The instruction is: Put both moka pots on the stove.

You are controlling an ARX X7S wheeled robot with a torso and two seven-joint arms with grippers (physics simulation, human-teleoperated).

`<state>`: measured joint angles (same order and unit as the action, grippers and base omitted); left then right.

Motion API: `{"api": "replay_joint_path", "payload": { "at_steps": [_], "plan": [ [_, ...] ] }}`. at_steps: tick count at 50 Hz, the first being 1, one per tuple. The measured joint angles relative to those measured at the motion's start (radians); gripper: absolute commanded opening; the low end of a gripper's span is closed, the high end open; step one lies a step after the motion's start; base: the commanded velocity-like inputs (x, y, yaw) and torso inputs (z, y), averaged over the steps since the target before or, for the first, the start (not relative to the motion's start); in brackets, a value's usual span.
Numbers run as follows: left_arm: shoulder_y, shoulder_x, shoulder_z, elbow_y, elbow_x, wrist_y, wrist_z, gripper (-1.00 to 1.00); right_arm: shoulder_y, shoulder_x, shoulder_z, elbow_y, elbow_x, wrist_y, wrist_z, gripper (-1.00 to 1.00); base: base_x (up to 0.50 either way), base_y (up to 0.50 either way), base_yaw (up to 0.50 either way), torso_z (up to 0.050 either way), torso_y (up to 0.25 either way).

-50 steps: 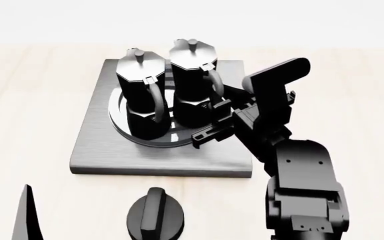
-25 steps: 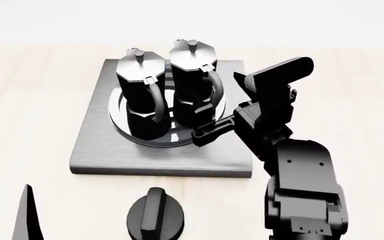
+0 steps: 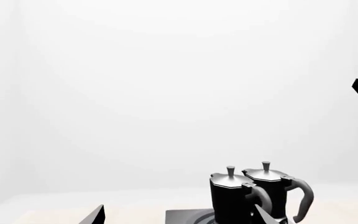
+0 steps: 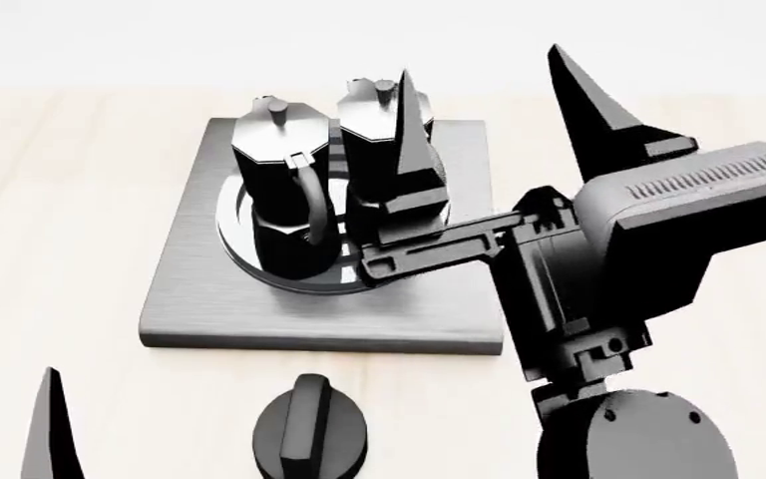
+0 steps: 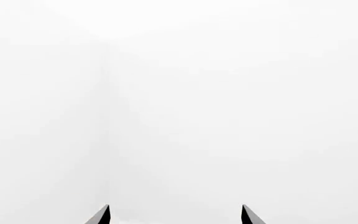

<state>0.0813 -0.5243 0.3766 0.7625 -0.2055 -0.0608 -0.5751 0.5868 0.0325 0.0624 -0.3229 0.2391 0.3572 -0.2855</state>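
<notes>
Two glossy black faceted moka pots with silvery lids, standing upright side by side on the raised dark ring burner (image 4: 243, 235) of the flat square brushed-grey metal stove (image 4: 196, 299) — the left-hand moka pot (image 4: 283, 195) in full view, curved handle towards the camera; the right-hand moka pot (image 4: 372, 130) just beside it, partly hidden behind a dark finger. Both seen too from the left wrist view, close together on the stove's slab (image 3: 188, 217): one pot (image 3: 229, 198) nearer, the other (image 3: 275, 189) with its handle curling outward.

Over the stove's right part, the right gripper (image 4: 490, 85) lifted clear of the pots, two pointed black fingers (image 4: 410, 130) aimed upward and spread wide apart, nothing between them — confirmed in the right wrist view (image 5: 175, 215), only two separated tips against blank white.

In front of the stove, on the pale wooden worktop (image 4: 51, 220), a short black round knob with a ridge (image 4: 310, 439). Off the stove's front left corner, a single black finger of the left gripper (image 4: 53, 429); from the left wrist view (image 3: 182, 217), tips set well apart and empty.
</notes>
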Motion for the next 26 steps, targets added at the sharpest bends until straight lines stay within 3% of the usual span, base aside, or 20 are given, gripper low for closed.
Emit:
{"api": "replay_joint_path", "payload": {
  "at_steps": [9, 26],
  "plan": [
    [0.001, -0.001, -0.001, -0.001, 0.000, 0.005, -0.002, 1.00, -0.176, 0.012, -0.073, -0.215, -0.082, -0.030, 0.129, 1.00, 0.00, 0.00, 0.00, 0.000, 0.000],
    [0.003, -0.004, -0.001, 0.003, 0.000, 0.008, -0.007, 1.00, -0.394, 0.037, -0.163, -0.348, -0.161, -0.168, 0.260, 1.00, 0.00, 0.00, 0.00, 0.000, 0.000]
  ]
}}
